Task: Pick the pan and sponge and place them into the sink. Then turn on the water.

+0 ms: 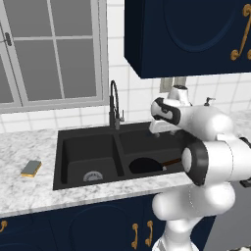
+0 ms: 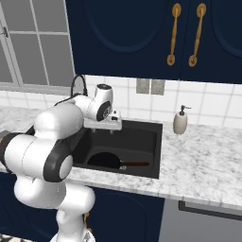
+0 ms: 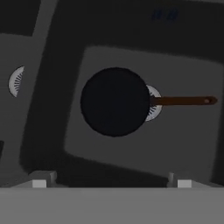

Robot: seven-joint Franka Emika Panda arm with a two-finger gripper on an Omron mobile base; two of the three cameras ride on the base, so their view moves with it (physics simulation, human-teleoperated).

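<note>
Pan (image 3: pixel 114 101): round, matte black, flat on the floor of the right basin of the sink (image 1: pixel 61 147), partly covering that basin's drain; brown handle points right. Sponge (image 1: pixel 31 168): yellow block with grey-green top, flat on the marble counter left of the sink. Faucet (image 1: pixel 114 105): black gooseneck behind the divider; no stream.

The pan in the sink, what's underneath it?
The pan lies on the floor of the sink's right basin, over a round silvery drain. A sliver of the drain peeks out on the handle side; the rest is covered.
</note>
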